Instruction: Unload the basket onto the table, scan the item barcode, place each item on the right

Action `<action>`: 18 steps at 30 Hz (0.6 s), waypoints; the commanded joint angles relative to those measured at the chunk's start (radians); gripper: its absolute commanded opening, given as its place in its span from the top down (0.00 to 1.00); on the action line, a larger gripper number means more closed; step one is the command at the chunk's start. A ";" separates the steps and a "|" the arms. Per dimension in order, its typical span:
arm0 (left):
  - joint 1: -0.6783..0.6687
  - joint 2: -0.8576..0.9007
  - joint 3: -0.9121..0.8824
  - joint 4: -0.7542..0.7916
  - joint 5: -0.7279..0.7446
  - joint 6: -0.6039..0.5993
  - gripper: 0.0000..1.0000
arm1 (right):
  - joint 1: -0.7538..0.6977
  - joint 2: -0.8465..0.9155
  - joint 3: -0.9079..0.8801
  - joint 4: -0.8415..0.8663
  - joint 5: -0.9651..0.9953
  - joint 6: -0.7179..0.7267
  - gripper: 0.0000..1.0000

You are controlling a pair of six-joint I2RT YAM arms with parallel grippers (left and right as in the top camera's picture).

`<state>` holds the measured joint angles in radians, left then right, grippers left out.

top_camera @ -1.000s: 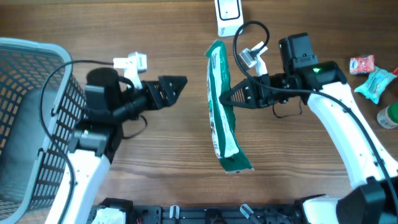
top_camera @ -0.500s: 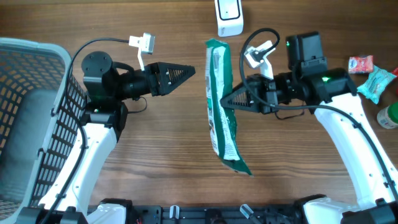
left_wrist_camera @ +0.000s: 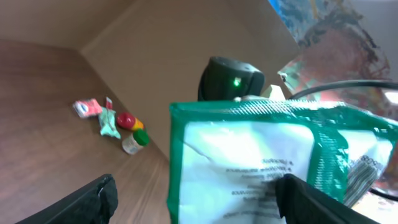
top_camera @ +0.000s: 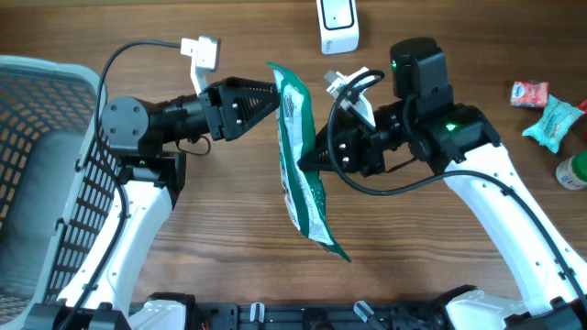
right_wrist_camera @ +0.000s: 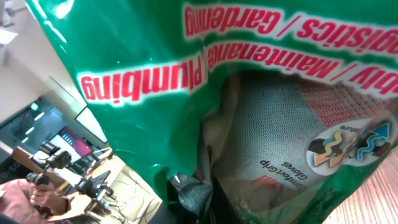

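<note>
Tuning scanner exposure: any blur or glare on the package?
Overhead: green package evenly lit, sharp, no glare. Left wrist: its fine print is soft, unreadable. Right wrist: large lettering crisp, slight sheen on the plastic at top left.

The package [top_camera: 295, 170] is green with a white panel of fine dark print. In the right wrist view its green film carries red lettering on white bands, and a clear window shows grey knit fabric with a reddish patch and a blue-and-brown round emblem. The table [top_camera: 220, 238] is brown wood grain. At the left edge of the overhead view the basket [top_camera: 55, 183] is grey, with a dark mesh wall. The scanner [top_camera: 337, 26] at top centre is white. At far right lie four small things: a red-and-white packet [top_camera: 533, 93], a teal packet [top_camera: 556, 124], a red-and-yellow item and a green-capped bottle [top_camera: 573, 171].
</note>
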<state>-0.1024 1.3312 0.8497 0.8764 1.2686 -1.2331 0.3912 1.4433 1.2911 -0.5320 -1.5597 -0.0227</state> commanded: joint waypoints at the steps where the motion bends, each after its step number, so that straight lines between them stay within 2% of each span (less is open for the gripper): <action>1: 0.004 0.000 0.006 0.007 0.086 -0.032 0.20 | -0.013 0.006 0.010 0.005 -0.063 -0.002 0.96; 4: 0.003 0.000 0.006 0.007 0.085 -0.032 0.25 | -0.013 0.011 0.010 0.011 -0.063 -0.004 0.96; 9: 0.003 -0.002 0.006 0.013 0.085 -0.067 0.27 | -0.013 0.071 0.010 0.036 -0.063 -0.004 0.96; 14: 0.004 -0.003 0.006 0.207 0.088 -0.202 0.27 | -0.013 0.118 0.010 0.063 -0.063 0.001 0.96; 15: 0.004 -0.003 0.006 0.258 0.088 -0.236 0.30 | -0.013 0.118 0.010 0.063 -0.063 0.003 0.96; 18: 0.004 -0.003 0.006 0.298 0.093 -0.275 0.63 | -0.020 0.118 0.010 0.064 -0.063 0.028 0.96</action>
<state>-0.0986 1.3315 0.8497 1.1595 1.3399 -1.4364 0.3809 1.5459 1.2911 -0.4690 -1.5597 -0.0238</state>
